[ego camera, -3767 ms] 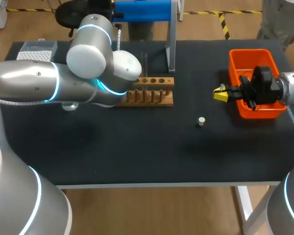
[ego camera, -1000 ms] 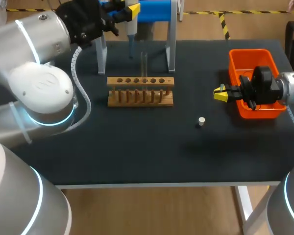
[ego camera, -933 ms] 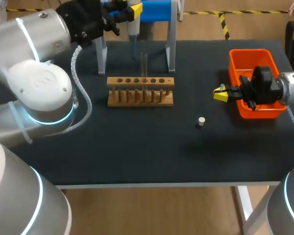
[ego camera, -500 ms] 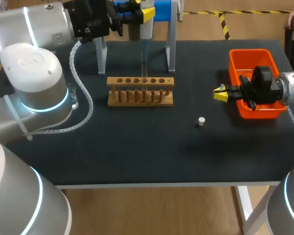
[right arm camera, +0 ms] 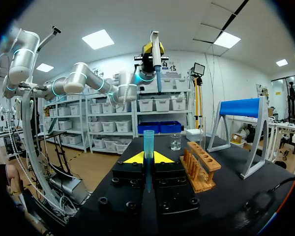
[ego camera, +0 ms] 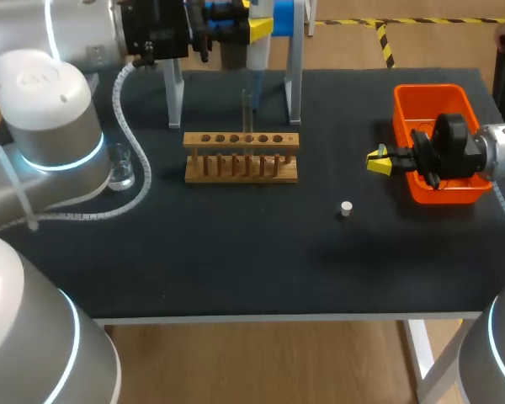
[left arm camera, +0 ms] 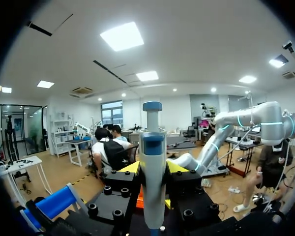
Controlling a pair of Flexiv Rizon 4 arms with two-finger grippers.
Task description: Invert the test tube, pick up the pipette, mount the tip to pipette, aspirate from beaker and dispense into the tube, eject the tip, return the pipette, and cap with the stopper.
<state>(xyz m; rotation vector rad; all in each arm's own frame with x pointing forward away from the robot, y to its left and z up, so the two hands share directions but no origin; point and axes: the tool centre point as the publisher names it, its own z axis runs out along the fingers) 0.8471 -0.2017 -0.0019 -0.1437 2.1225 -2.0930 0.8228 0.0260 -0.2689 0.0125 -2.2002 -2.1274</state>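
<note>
My left gripper is shut on the white-and-blue pipette, holding it upright at the back of the table. Its tip hangs well above and to one side of the clear test tube, which stands in the wooden rack. In the left wrist view the pipette sits between the yellow fingers. The glass beaker stands left of the rack and the small white stopper lies right of it. My right gripper hovers beside the orange bin, shut on a slim blue tube.
The pipette stand, a blue bar on two grey posts, rises behind the rack. My left arm's elbow looms over the table's left side. The wooden rack and beaker lie ahead of my right gripper.
My left arm has carried the pipette higher, to well above and to one side of the test tube. The elbow swung away and uncovered the beaker. The right arm has not moved.
</note>
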